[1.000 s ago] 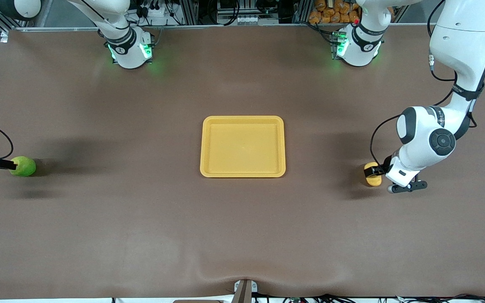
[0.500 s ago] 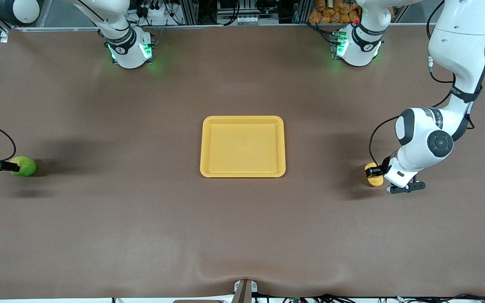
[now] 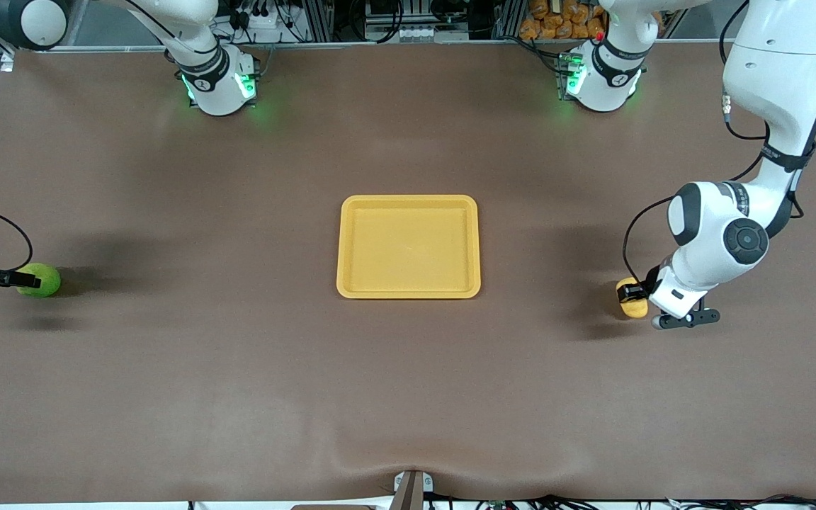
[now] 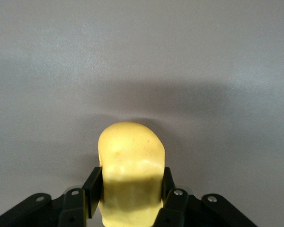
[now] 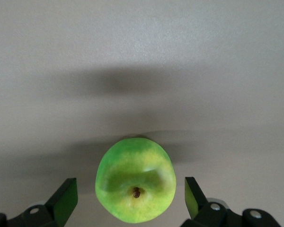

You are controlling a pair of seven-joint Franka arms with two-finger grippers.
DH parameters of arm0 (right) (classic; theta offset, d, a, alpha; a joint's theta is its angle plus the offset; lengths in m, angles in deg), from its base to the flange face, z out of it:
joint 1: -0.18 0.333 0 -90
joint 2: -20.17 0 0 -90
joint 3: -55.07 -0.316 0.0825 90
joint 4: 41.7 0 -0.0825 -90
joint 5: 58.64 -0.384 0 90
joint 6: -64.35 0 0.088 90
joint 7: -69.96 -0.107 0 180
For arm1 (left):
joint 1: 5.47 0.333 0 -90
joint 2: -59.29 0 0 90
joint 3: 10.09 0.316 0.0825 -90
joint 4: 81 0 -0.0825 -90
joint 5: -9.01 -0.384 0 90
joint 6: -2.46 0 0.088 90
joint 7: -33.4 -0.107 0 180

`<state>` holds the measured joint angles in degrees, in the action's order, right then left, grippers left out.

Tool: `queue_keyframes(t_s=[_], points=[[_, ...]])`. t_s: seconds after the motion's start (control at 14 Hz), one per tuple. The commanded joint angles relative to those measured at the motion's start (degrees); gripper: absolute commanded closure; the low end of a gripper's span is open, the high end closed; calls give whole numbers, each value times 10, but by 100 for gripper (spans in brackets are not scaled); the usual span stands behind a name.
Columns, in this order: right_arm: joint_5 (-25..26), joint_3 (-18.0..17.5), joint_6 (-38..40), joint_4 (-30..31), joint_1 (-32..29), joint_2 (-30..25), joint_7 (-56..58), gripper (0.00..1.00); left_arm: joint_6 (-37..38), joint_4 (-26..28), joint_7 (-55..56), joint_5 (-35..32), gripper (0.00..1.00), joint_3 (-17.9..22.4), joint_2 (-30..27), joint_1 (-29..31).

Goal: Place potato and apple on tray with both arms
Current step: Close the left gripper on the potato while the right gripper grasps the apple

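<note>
At the left arm's end of the tabletop [image 3: 408, 397], the left tool [image 4: 128, 189] is seen clamped on the small oblong yellow-orange potato [image 4: 130, 172], one black finger [image 4: 92, 191] pressed flat against each flank. Compared with a second ago, the potato and tool are found shifted slightly away from the tray in the front view, the potato [image 3: 632, 299] now partly hidden under the wrist; contact with the tabletop cannot be confirmed or excluded. It is judged that the grasp is complete and a lift is due.

At the right arm's end, the right tool [image 5: 131, 198] is held apart, its fingers [image 5: 65, 201] standing clear on either side of the small round bright green apple [image 5: 135, 178], which rests on the tabletop. The tool is noted farther over the apple [image 3: 40, 280] than a second ago, so more of the fruit is covered. Closing is judged the pending step.

The flat rectangular yellow plastic tray [image 3: 343, 244] lies mid-tabletop, well apart from both items, with nothing on it.

Orientation: the potato's long axis lies level between the fingers, square to the tool's downward reach. The apple has no clear long axis; its brown stem dimple faces the wrist camera.
</note>
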<state>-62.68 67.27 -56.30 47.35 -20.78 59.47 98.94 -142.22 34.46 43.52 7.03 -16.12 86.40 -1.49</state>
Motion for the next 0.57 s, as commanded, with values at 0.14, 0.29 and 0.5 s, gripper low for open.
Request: queue_keyframes(t_s=[0.14, 0.29, 0.5], points=[[-39, -9, 2, -9, -22, 22, 27, 0, 9, 6, -1, -11, 94, -2, -18, -1], [-46, -9, 2, -8, -24, 31, 34, 0, 10, 6, 1, -11, 96, -7, -20, -2], [-46, -9, -20, -2, -26, 39, 42, 0, 13, 6, 1, -11, 98, -14, -25, -1]])
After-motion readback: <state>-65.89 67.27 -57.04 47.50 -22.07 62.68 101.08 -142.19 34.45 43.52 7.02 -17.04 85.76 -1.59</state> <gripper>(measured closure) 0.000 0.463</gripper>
